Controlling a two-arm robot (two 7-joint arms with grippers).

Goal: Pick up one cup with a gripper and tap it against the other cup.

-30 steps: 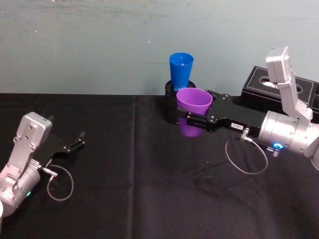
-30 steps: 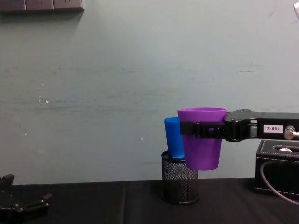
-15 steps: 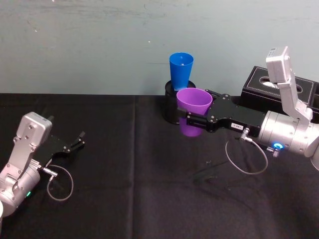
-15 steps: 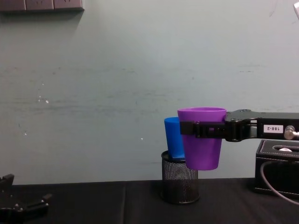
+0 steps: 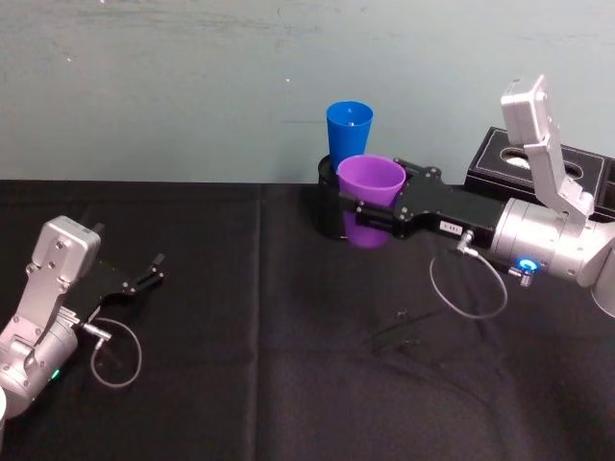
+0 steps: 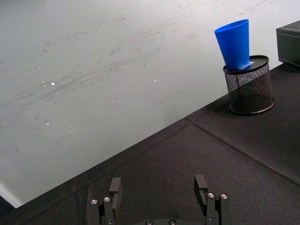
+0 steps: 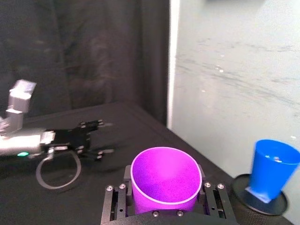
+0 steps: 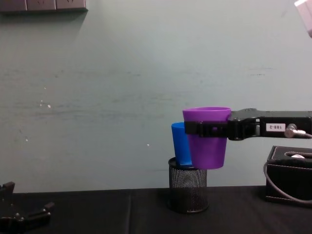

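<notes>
At frame centre, right gripper (image 5: 363, 213) clenched on purple cup (image 5: 371, 182), held up just beside blue cup (image 5: 348, 134) in mesh holder (image 5: 328, 204); lower left, left gripper (image 6: 159, 188) released, empty.

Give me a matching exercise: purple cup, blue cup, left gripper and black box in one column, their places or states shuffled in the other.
Column 1
1. purple cup
2. blue cup
3. left gripper
4. black box

Column 2
A. stands in the mesh holder
B. sits on the table at the robot's far right
C. held in the air by the fingers of the right gripper
D. open and holding nothing, on the robot's left

Pairs: 1-C, 2-A, 3-D, 4-B
</notes>
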